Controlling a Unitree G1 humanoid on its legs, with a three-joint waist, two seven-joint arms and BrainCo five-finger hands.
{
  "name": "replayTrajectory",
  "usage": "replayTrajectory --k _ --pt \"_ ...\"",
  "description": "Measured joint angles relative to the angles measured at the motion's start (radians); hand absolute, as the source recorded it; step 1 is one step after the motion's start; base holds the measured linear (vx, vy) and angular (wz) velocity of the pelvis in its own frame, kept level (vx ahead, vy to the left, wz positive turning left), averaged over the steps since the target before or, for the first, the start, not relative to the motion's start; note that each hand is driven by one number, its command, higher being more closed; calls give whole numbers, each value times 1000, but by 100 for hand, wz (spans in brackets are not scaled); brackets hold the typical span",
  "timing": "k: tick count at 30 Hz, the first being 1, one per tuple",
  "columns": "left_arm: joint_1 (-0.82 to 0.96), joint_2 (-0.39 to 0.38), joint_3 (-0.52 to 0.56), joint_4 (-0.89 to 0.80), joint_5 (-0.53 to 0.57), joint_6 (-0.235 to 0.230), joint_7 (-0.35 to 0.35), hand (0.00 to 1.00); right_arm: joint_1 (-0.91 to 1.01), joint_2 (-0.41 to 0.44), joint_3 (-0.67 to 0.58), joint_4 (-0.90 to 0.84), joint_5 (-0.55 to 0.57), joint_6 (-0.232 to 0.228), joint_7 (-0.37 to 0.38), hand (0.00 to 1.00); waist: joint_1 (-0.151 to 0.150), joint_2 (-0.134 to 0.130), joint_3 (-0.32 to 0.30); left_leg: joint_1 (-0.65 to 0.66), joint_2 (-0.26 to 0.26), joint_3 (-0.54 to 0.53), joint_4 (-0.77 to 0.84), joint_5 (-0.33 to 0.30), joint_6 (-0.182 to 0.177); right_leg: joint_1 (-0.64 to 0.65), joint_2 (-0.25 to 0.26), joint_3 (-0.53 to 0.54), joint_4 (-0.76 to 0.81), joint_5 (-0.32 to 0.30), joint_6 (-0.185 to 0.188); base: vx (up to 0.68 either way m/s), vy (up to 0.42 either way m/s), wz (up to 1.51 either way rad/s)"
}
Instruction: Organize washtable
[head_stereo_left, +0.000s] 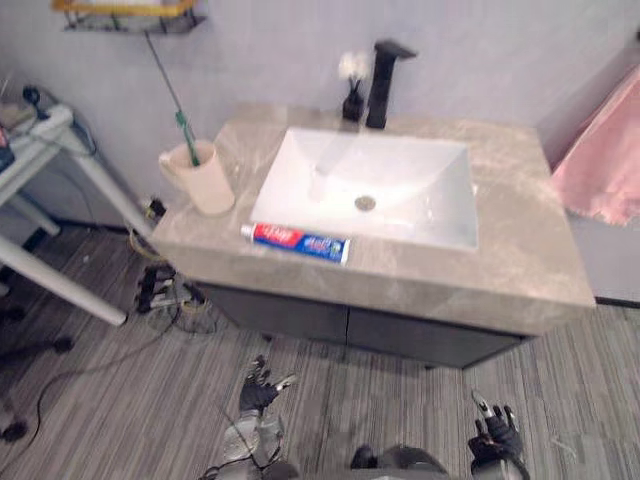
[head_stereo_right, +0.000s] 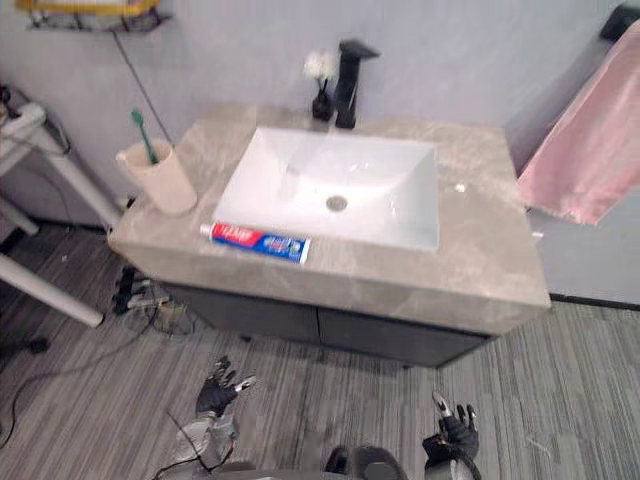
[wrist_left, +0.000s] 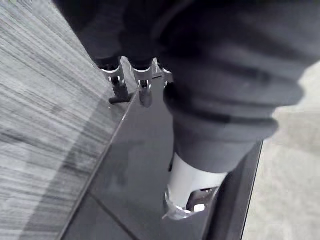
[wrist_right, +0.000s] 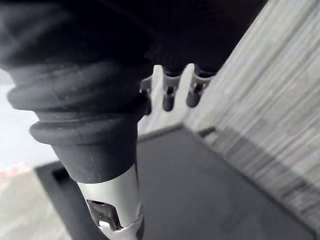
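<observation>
From where I stand, the white sink (head_stereo_left: 425, 205) sits sunk into the grey stone washtable (head_stereo_left: 520, 245), and everything else lines up around it. A red, white and blue toothpaste tube (head_stereo_left: 296, 242) lies flat on the stone just in front of the sink, along its near rim. To the robot's left of the sink a beige cup (head_stereo_left: 207, 182) stands upright with a green toothbrush (head_stereo_left: 188, 137) leaning in it. Behind the sink rises a black faucet (head_stereo_left: 382, 78), and touching or just beside it, on its left, is a small dark vase of white flowers (head_stereo_left: 352, 92). Well off to the right of the sink a pink towel (head_stereo_left: 605, 160) hangs.

Both hands hang low, well in front of the sink and below the dark cabinet (head_stereo_left: 400, 338), over the striped floor (head_stereo_left: 100, 400). The left hand (head_stereo_left: 259, 392) has its fingers (wrist_left: 142, 85) loosely straight and holds nothing. The right hand (head_stereo_left: 495, 436) is likewise relaxed, fingers (wrist_right: 169, 92) extended and empty.
</observation>
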Motion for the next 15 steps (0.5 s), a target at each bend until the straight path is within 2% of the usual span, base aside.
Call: replayTrajectory --k 1,3,4,5,6,7,8,9,10,11,12,13,14,15 --pt "18 0 18 1 -16 1 9 0 -16 0 23 0 4 0 1 0 18 -3 1 -77 -9 -48 -115 -14 5 41 -3 52 -24 6 11 393 96 -127" --pt "39 -2 30 2 -32 1 10 0 -19 0 30 0 4 0 1 0 34 -10 2 -115 -35 -84 -299 -12 -5 76 -21 95 -47 12 59 410 157 -111" --pt "48 -3 36 7 -48 1 12 0 -15 0 22 -2 4 -1 0 0 35 -16 3 -118 -74 -106 -518 36 -39 105 -37 118 -53 -1 119 307 162 -65" --pt "47 -3 36 11 -49 1 14 0 -15 1 17 -3 3 -1 0 0 32 -14 2 -117 -85 -112 -570 68 -39 109 -38 122 -53 -5 127 351 236 -72" --pt "43 2 44 31 -57 0 24 0 -3 -1 14 15 3 5 -6 0 37 -31 -9 -88 -124 -131 -626 140 -82 124 -58 146 -50 -16 156 341 255 -18" --pt "27 2 54 42 -66 -5 29 0 12 -1 11 13 -3 3 -8 0 22 -65 -22 -51 -149 -120 -706 159 -66 112 -92 146 -30 29 204 412 304 -15" --pt "23 0 52 45 -66 -7 29 0 17 -1 9 14 -7 1 -10 0 22 -70 -26 -33 -151 -112 -741 170 -64 101 -96 149 -12 52 206 408 282 -2" --pt "18 -1 47 62 -67 -5 34 0 18 -2 4 16 -9 -1 -13 0 29 -59 -21 -3 -141 -99 -784 179 -63 67 -91 160 45 87 197 270 214 -37" --pt "16 -1 52 100 -68 -4 40 0 21 -10 4 34 -31 -2 -13 0 31 -43 -19 44 -121 -77 -831 185 -67 50 -84 180 26 45 193 226 188 -45" --pt "17 -1 59 112 -69 0 50 0 21 -10 5 47 -45 -2 -13 0 31 -38 -21 68 -117 -68 -858 189 -69 56 -75 182 -32 32 189 173 108 -39" --pt "18 2 84 145 -70 4 56 0 23 -6 5 79 -63 -2 -15 0 33 -36 -23 109 -122 -48 -906 201 -71 70 -73 183 -173 56 189 151 12 -23" --pt "15 17 92 173 -70 3 57 0 23 -6 3 118 -85 0 -16 0 33 -49 -28 132 -152 -29 -939 206 -77 59 -92 190 -256 176 192 156 -27 -9" --pt "14 29 94 187 -70 4 57 0 24 -4 0 140 -95 2 -16 0 31 -72 -34 146 -174 -28 -955 207 -79 48 -114 197 -247 226 223 163 -64 7" --pt "8 33 92 223 -70 3 53 0 26 -1 -22 175 -109 4 -16 0 33 -61 -40 174 -185 -29 -984 216 -87 62 -131 206 -235 206 249 161 -62 4"
